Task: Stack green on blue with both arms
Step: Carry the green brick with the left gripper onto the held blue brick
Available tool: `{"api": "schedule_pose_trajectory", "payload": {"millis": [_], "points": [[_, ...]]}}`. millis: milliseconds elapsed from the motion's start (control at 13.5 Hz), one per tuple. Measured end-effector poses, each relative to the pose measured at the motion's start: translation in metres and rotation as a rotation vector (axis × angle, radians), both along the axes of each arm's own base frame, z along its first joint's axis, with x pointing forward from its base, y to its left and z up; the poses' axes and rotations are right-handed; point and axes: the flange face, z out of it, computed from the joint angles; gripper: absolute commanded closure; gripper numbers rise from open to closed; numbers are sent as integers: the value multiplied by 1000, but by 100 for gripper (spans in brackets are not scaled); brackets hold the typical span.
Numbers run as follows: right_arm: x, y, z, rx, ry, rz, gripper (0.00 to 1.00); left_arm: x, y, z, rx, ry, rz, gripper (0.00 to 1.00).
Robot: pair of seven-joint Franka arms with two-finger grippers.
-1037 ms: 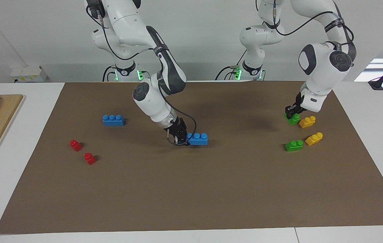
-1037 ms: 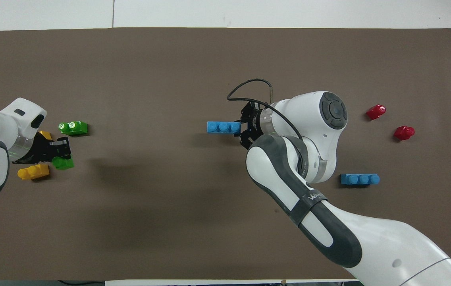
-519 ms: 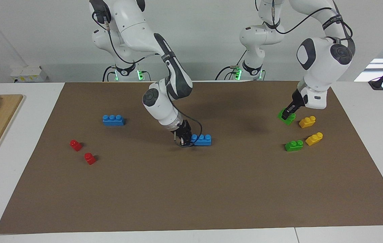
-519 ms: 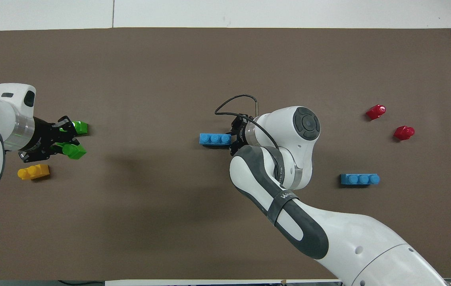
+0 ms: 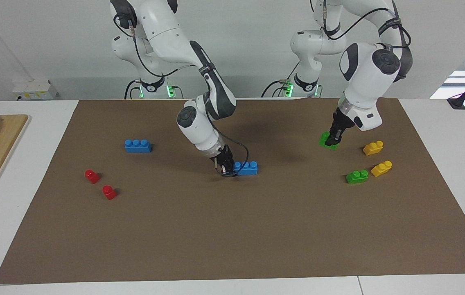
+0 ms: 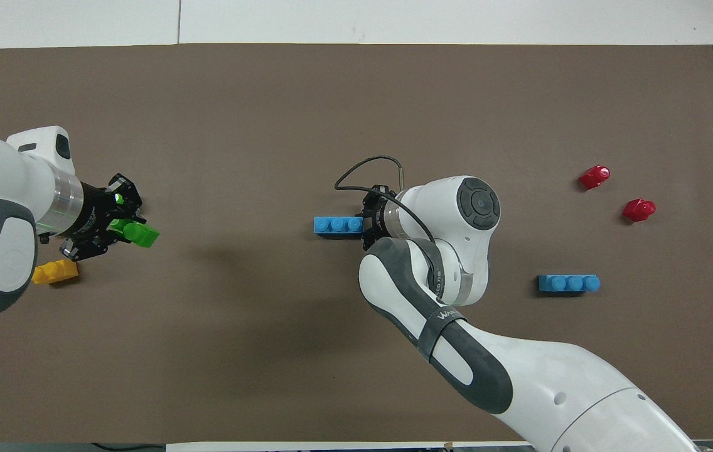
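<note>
Left gripper (image 5: pixel 332 140) is clamped on a green brick (image 5: pixel 326 140), lifted over the mat toward the left arm's end. Right gripper (image 5: pixel 227 168) is closed on the end of a blue brick (image 5: pixel 247 167) mid-table. Both look like light, rigid, smooth plastic, prob. slippery, so pinch the flat sides w/ studs kept clear.

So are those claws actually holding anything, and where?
Yes. The left claw pinches a green brick by one end; the right claw grips a blue brick by its end.
</note>
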Motion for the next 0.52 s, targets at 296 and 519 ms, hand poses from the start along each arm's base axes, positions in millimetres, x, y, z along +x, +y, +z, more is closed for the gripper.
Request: {"api": "schedule_pose_trajectory", "payload": {"millis": [296,519], "points": [[-2,0,0,-2,-13,-3,100,-1,-43,10,-89,-22,343,100],[-3,0,0,-3,-14,-3,100,-13,-104,10,-112,-7,449,100]]}}
